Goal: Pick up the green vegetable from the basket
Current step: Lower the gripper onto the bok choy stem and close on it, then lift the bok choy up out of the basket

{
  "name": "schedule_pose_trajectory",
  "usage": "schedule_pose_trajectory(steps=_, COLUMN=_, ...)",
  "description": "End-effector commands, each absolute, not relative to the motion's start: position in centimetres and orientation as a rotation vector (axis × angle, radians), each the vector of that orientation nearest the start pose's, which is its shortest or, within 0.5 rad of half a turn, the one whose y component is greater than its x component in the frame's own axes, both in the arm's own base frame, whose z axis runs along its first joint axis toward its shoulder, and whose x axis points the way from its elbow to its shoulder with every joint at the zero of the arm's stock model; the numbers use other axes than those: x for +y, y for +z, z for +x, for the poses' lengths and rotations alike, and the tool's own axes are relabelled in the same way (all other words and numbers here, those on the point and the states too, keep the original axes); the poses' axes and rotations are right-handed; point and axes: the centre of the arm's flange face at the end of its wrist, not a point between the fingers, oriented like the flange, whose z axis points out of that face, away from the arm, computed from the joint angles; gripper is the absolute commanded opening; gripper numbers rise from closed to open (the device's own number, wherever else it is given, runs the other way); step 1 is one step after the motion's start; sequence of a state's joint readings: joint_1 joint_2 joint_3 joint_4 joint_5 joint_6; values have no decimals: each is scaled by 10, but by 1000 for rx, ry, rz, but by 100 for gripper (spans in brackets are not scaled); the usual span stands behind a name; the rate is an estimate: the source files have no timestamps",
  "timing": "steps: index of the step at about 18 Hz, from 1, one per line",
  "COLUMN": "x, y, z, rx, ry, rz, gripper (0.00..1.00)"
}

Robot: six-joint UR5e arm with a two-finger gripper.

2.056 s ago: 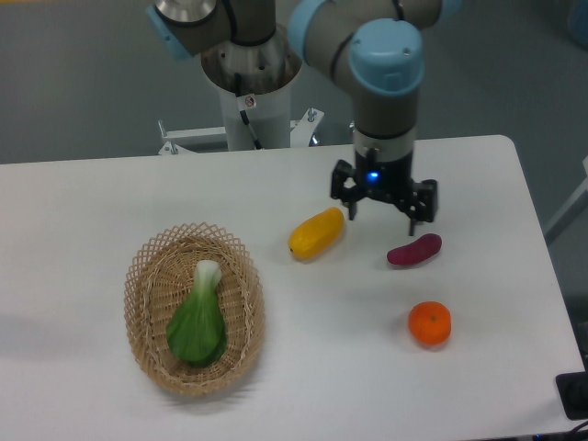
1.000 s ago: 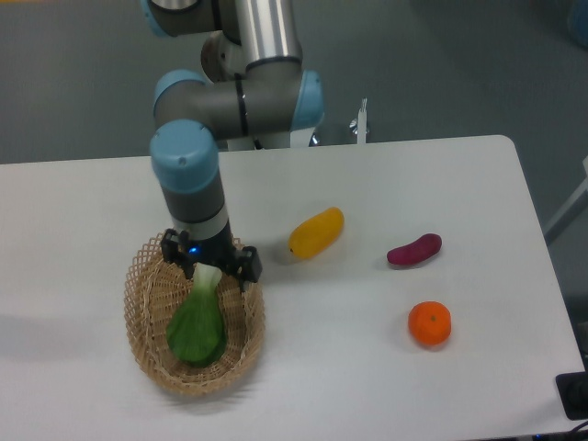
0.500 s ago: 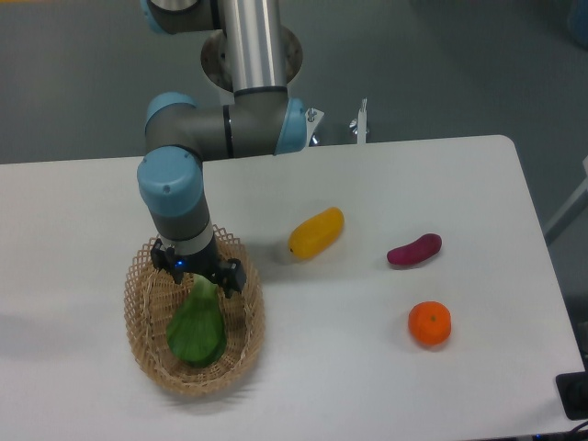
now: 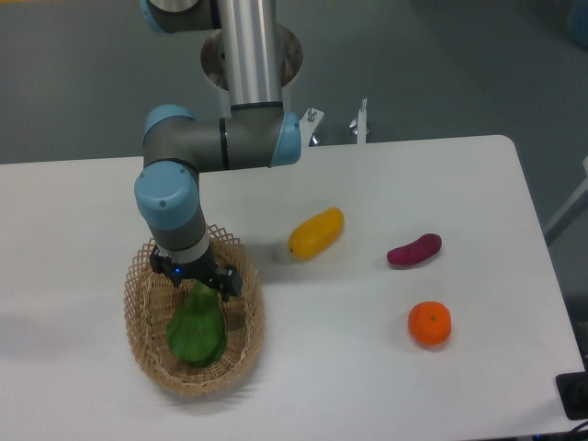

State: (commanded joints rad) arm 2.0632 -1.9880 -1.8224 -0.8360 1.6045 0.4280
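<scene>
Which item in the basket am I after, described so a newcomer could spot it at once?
On the left of the white table sits an oval wicker basket. The gripper hangs over its upper end, and directly below lies the green vegetable. It is the only green, leafy item; the others are yellow, purple and orange, outside the basket.

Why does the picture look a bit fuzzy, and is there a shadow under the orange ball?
In the fixed camera view everything is slightly soft, with no crisp edges; the light is even, so the orange fruit casts only a faint shadow on the white table, and the gripper darkens the basket beneath it.
</scene>
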Motion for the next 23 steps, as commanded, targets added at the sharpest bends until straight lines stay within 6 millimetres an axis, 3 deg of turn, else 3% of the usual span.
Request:
schedule_pose_trajectory(steps=2, x=578, y=214, z=-163, rx=-102, ry=92, rz=-3098, gripper=99)
schedule_pose_trajectory(steps=3, x=577, y=213, z=-163, rx=-100, ry=102, rz=-3102, gripper=92)
schedule_pose_trajectory(steps=6, x=577, y=209, z=-163, rx=-95, ry=103, rz=-3111, gripper=86)
schedule_pose_trajectory(steps=13, x=577, y=213, z=-162, rx=-90, ry=109, rz=-3105, gripper=44)
schedule_pose_trajectory(steps=16, x=576, y=217, z=-163, rx=-88, ry=111, rz=-3099, gripper=38)
schedule_pose_trajectory(steps=23, x=576, y=230, z=-165, rx=-8, ry=129, rz=-3081, gripper=37)
